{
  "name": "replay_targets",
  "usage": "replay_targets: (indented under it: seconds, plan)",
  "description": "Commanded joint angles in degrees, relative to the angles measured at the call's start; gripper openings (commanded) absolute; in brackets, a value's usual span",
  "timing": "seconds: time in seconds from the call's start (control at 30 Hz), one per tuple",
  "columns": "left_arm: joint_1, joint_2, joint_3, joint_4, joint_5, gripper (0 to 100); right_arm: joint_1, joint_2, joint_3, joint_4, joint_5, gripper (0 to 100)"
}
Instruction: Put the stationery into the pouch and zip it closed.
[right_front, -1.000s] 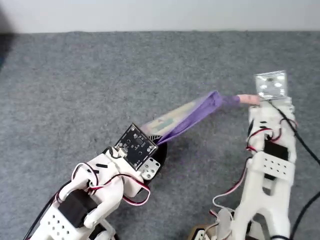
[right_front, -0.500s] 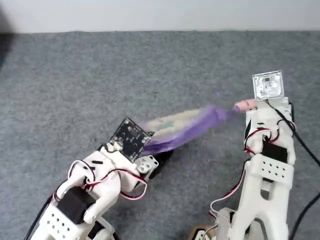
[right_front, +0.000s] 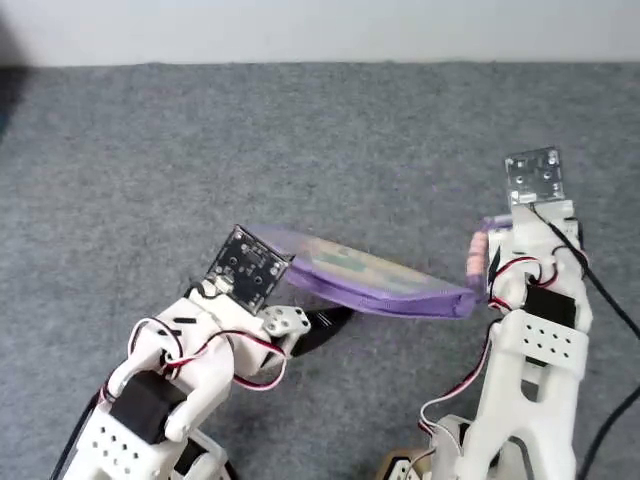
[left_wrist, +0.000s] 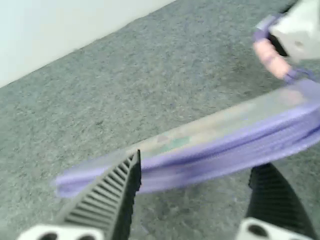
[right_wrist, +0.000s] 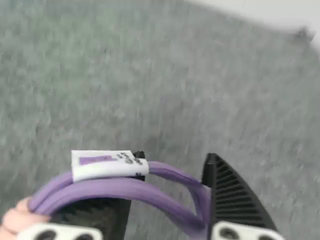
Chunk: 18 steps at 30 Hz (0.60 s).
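My left gripper (left_wrist: 199, 162) hangs open by one end of the pouch (right_front: 370, 275), which stretches between my arms. Its strap (right_wrist: 100, 187) crosses my right gripper (right_wrist: 175, 157); I cannot tell whether that one grips. Risk: unpinned, the pouch may drag along when pulled, the zip never running.

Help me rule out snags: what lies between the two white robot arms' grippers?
The flat purple zip pouch spans the stretch from left gripper to right gripper, over grey carpet, seen in the high view.

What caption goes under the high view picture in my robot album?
A purple pouch stretches from the left arm to the right arm, over the grey table.
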Motion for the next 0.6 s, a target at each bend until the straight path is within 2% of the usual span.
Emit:
replay_targets:
  seconds: [0.0,0.13,0.27,0.4,0.57]
  plan:
    - [-2.81,-0.44,-1.71,-0.18,0.53,33,2.51,-0.22,-3.16,4.88,-2.73,23.2]
    - [-5.89,-0.53,-2.07,-0.79,0.79,33,4.79,-0.66,-3.25,9.54,-5.36,23.1]
    - [-10.20,0.00,-1.71,-7.03,3.60,33,6.11,-0.66,-8.18,19.12,-9.76,23.1]
    - [-10.55,0.09,-1.63,-8.70,4.13,33,5.85,-0.66,-15.74,32.04,-12.66,23.1]
    - [-11.16,-0.44,-1.89,-8.53,5.36,33,5.85,-0.66,-22.07,40.66,-16.53,23.1]
